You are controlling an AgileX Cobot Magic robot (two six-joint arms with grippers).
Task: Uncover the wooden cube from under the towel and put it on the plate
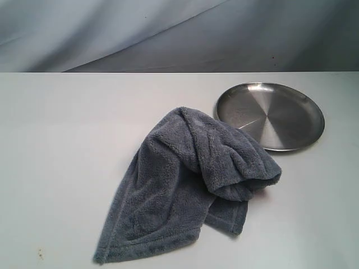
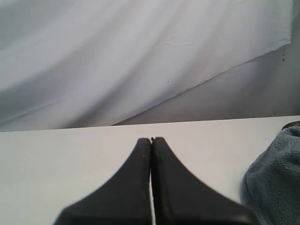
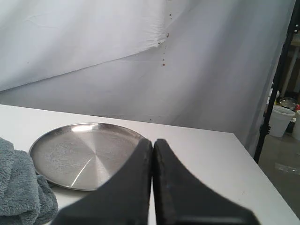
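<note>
Cube cannot be seen, likely under the towel [image 1: 185, 179] mid table [image 1: 56, 168], which runs from the near edge toward the plate [image 1: 270, 115] by the far edge, between the left gripper [image 2: 151, 139] and right gripper [image 3: 153, 140], both pressed together, the right seemingly nearer.

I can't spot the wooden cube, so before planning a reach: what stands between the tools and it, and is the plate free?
The bunched towel is the only visible obstacle: no cube shows in any view, so it presumably lies under the folds. The plate holds nothing, though a towel fold reaches its near rim.
</note>
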